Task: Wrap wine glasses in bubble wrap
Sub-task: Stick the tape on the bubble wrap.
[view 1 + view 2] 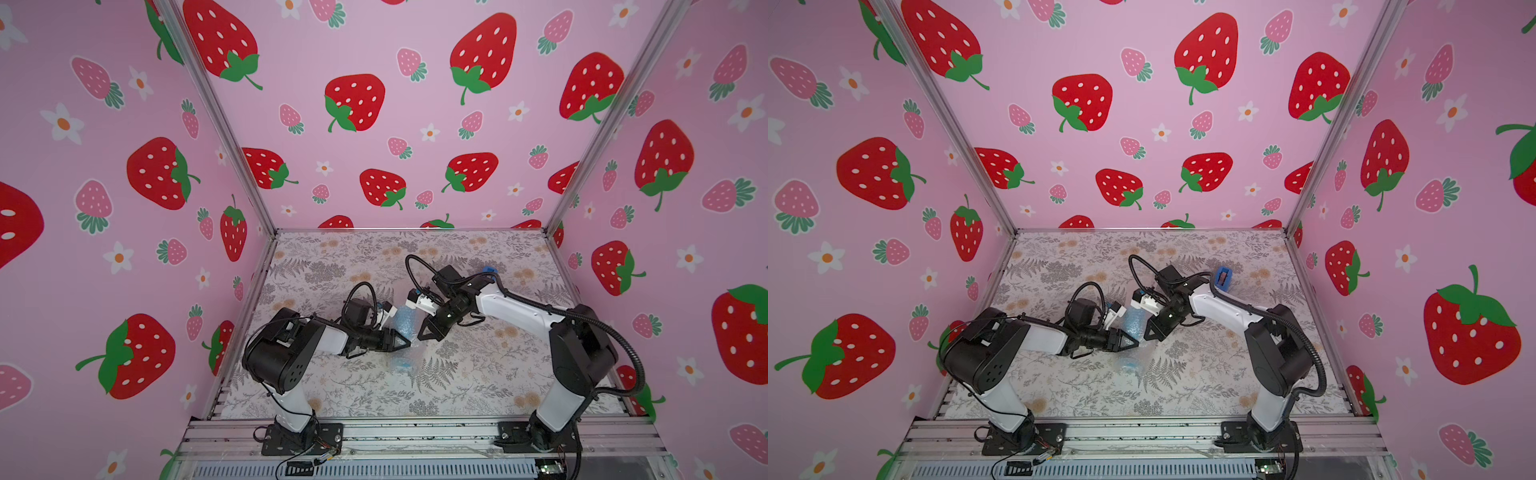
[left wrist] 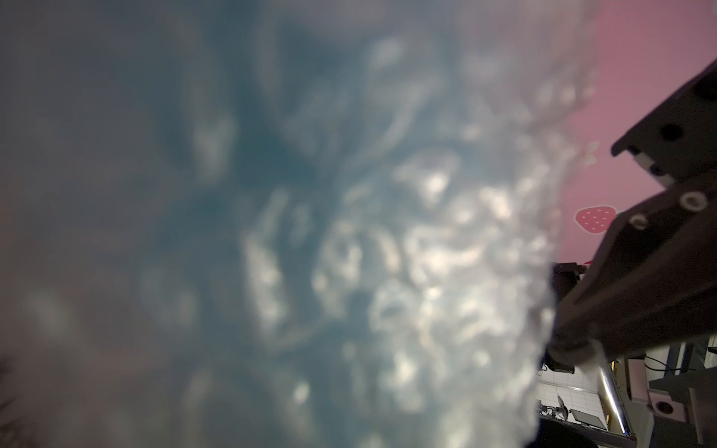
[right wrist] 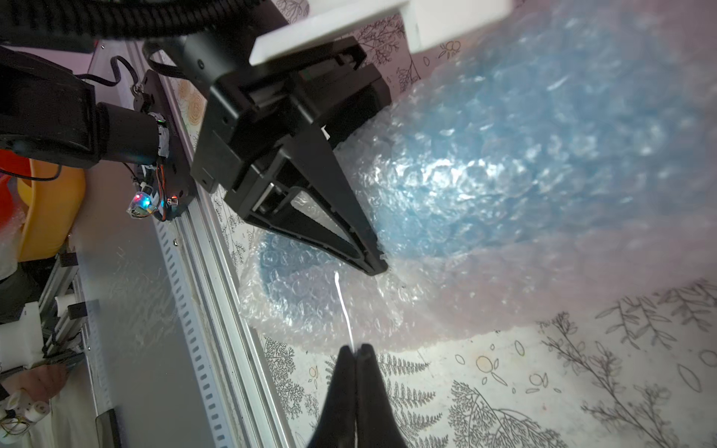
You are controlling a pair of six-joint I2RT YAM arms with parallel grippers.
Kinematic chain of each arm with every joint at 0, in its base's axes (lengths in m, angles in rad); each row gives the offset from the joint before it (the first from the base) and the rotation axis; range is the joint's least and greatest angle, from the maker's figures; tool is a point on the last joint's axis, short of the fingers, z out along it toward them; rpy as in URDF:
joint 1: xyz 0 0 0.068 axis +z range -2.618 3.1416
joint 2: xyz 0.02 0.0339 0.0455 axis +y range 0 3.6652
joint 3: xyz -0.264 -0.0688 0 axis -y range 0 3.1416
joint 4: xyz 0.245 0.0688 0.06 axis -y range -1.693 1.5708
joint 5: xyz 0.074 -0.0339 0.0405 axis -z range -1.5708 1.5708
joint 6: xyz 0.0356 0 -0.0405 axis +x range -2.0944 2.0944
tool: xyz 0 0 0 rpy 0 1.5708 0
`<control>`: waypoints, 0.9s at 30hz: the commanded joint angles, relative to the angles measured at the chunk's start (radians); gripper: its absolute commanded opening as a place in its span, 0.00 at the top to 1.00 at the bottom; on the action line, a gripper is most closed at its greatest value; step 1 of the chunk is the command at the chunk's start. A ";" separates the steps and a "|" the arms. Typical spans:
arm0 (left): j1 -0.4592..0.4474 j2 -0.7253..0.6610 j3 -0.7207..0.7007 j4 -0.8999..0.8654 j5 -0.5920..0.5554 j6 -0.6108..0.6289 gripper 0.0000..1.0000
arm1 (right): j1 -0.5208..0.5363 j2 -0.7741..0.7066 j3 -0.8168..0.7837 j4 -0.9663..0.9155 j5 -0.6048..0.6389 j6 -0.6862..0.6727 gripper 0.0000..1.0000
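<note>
the left gripper (image 1: 406,343) has its jaws half open around the clear bubbled plastic wrap (image 3: 310,306), between the bowl and foot of the small light-blue plastic goblet (image 3: 485,166) enclosed in it, near the middle of the floral-printed tabletop (image 1: 457,390). just right of this bundle the right gripper (image 3: 355,351) has its jaws pressed shut, and a thin pale strip (image 3: 343,310) reaches from the wrap to their tips. further right, behind that arm, stands a darker blue boxy tape dispenser (image 1: 1223,279)
</note>
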 commanded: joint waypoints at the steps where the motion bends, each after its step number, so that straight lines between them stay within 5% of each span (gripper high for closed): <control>1: 0.002 0.011 0.008 -0.038 0.007 0.015 0.47 | 0.025 0.018 0.047 -0.053 0.033 -0.053 1.00; 15: 0.002 0.008 0.000 -0.021 0.006 0.007 0.47 | 0.033 0.129 0.147 -0.092 0.192 -0.020 1.00; 27: -0.007 0.012 0.000 -0.013 0.010 0.004 0.48 | 0.033 0.166 0.185 -0.091 0.184 0.056 1.00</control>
